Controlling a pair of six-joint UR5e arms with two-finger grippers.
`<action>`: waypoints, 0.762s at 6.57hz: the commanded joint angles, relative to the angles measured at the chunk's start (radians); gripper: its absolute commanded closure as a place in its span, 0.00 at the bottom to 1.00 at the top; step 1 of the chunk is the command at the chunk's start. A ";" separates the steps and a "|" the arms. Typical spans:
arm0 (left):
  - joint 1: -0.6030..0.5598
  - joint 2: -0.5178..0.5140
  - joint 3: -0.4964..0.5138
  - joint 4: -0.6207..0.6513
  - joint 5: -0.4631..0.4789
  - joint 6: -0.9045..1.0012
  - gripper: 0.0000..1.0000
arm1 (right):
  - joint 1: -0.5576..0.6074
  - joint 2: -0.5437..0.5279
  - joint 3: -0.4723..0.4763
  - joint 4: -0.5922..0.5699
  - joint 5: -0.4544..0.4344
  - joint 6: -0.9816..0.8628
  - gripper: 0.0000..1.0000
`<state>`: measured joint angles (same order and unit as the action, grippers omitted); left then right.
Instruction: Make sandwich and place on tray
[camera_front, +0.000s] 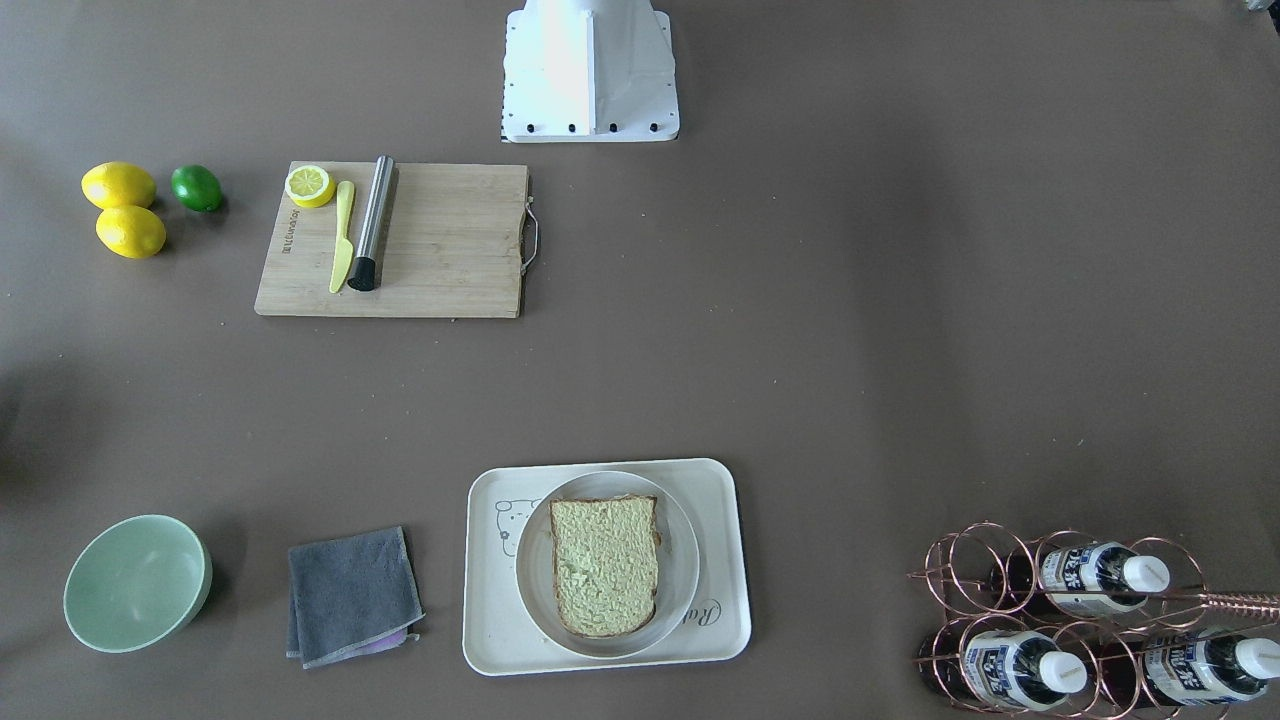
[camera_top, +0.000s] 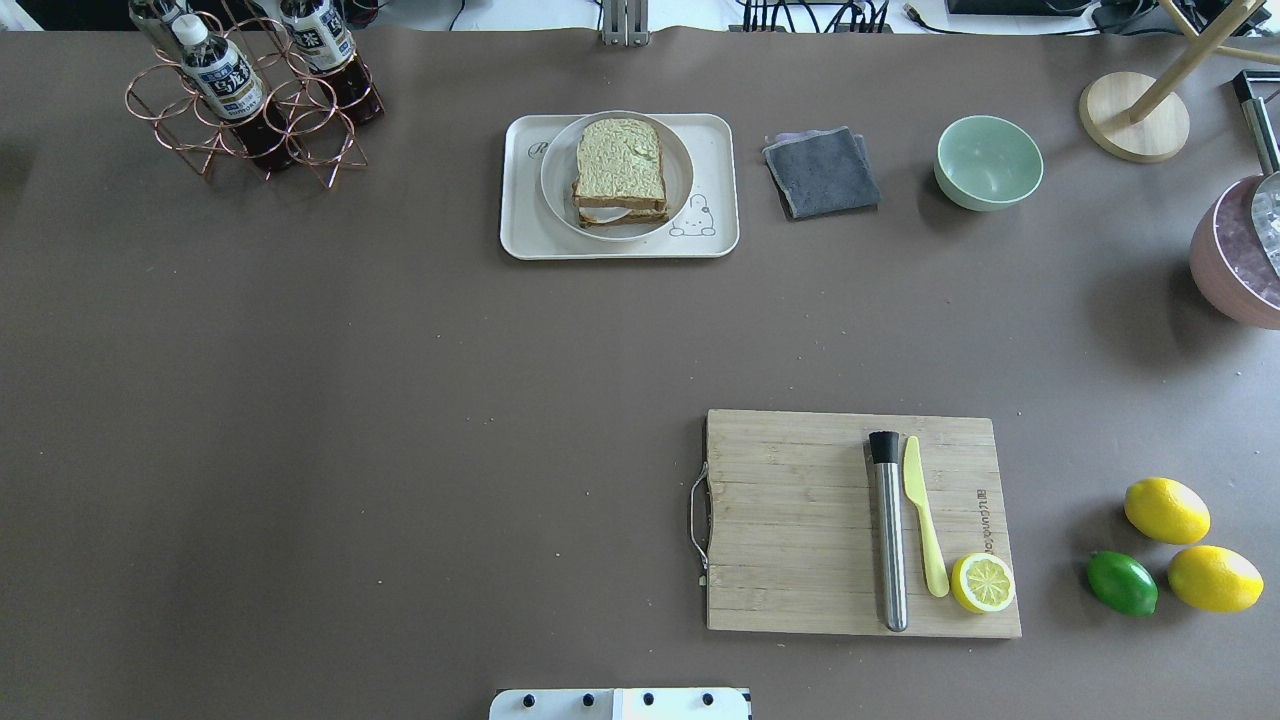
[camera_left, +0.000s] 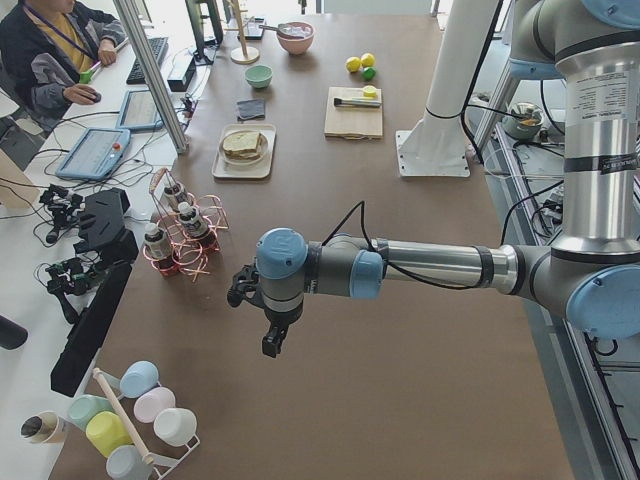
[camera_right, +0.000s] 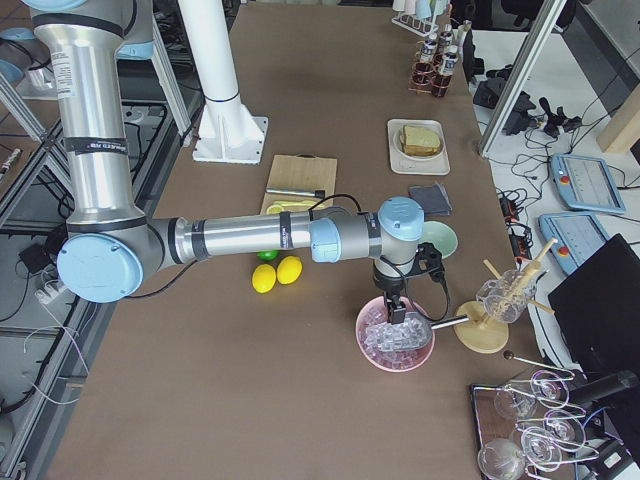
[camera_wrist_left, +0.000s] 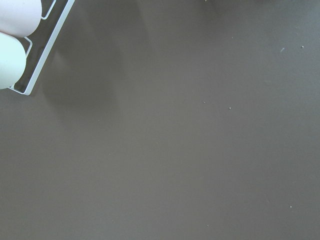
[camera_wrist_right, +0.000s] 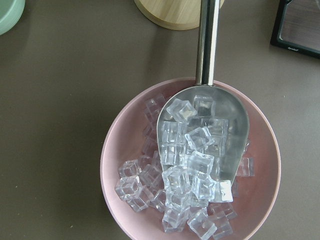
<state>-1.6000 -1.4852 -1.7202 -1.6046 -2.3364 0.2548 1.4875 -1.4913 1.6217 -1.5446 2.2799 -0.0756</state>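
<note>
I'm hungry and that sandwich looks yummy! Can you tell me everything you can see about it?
The sandwich is two square slices of greenish-beige toast with brown crusts, stacked flat. Its top looks rough and crumbly. The filling is too hidden to tell. It lies on a round white plate, which sits on the cream tray with a bear drawing. Nothing else touches it.

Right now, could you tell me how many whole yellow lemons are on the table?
2. One lemon and the other lemon lie beside the lime, right of the cutting board; none seems hidden.
</note>
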 joint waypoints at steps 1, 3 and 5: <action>0.000 -0.001 -0.002 0.000 0.000 -0.006 0.03 | 0.000 -0.001 0.000 0.000 0.018 0.002 0.00; 0.000 0.000 0.002 0.003 0.000 -0.008 0.03 | 0.000 0.000 0.001 0.000 0.017 0.005 0.00; 0.000 -0.001 -0.007 0.002 -0.003 -0.008 0.03 | -0.001 0.005 0.007 0.000 0.016 0.008 0.00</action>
<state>-1.5999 -1.4859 -1.7228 -1.6020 -2.3377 0.2472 1.4869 -1.4879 1.6237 -1.5447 2.2957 -0.0687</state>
